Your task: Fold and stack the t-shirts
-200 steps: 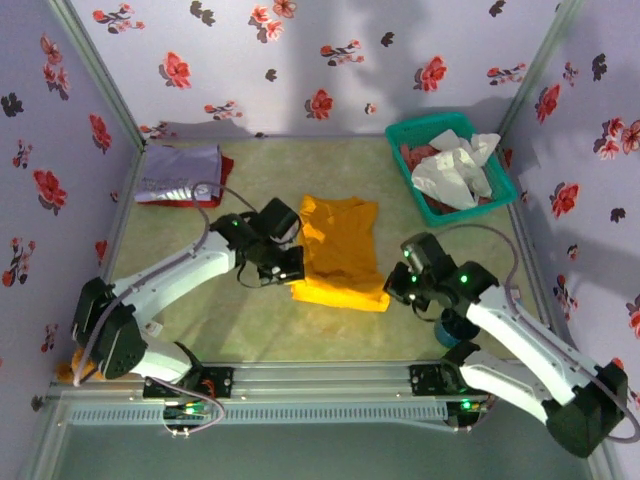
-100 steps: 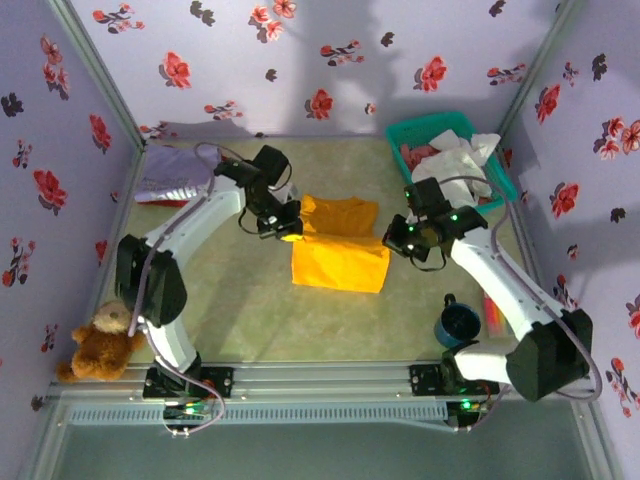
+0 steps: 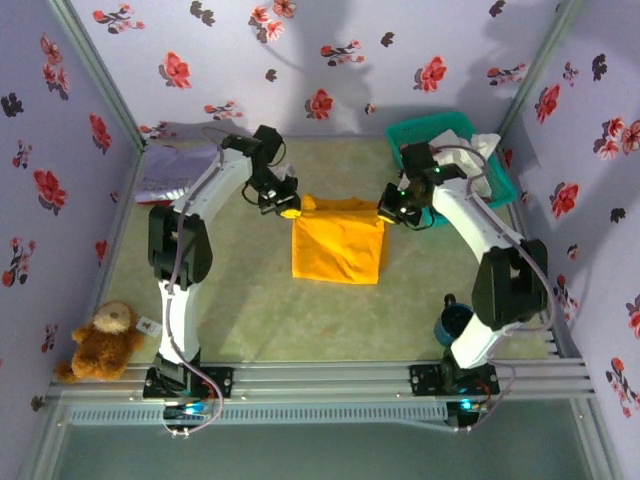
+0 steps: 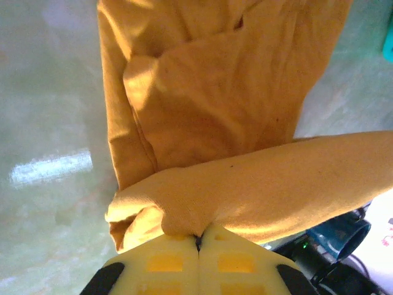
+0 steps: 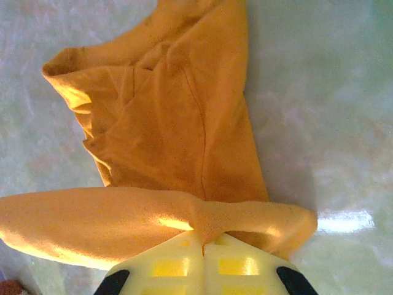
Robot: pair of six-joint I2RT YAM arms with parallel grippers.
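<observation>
Change over the last second: both arms have gone from the near hem of the orange shirt (image 3: 338, 250) out to its far edge, carrying the hem over. The shirt is not yet laid doubled mid-counter (image 3: 250, 300), its hem still held up well above the counter. I read this as the front-to-back fold all but made, with the release not yet done.

Left fingers (image 3: 287, 208) are pressed fully together on a wad of orange cloth at the far left corner. Right fingers (image 3: 392, 213) are the same, clamped on the far right corner. Both wrist views show no gap, and the top layer is bunched at each grip.

Room:
- Basket (image 3: 440, 128) sits just beside my right fingers, with white shirts (image 3: 485, 148) heaped in it. It is tight there.
- Far wall is near.
- Lavender shirt (image 3: 175, 178) is folded at far left, well apart from my left fingers.
- Near side of the counter is open, save the mug (image 3: 455, 322) and the bear (image 3: 100, 340) toward the corners.
</observation>
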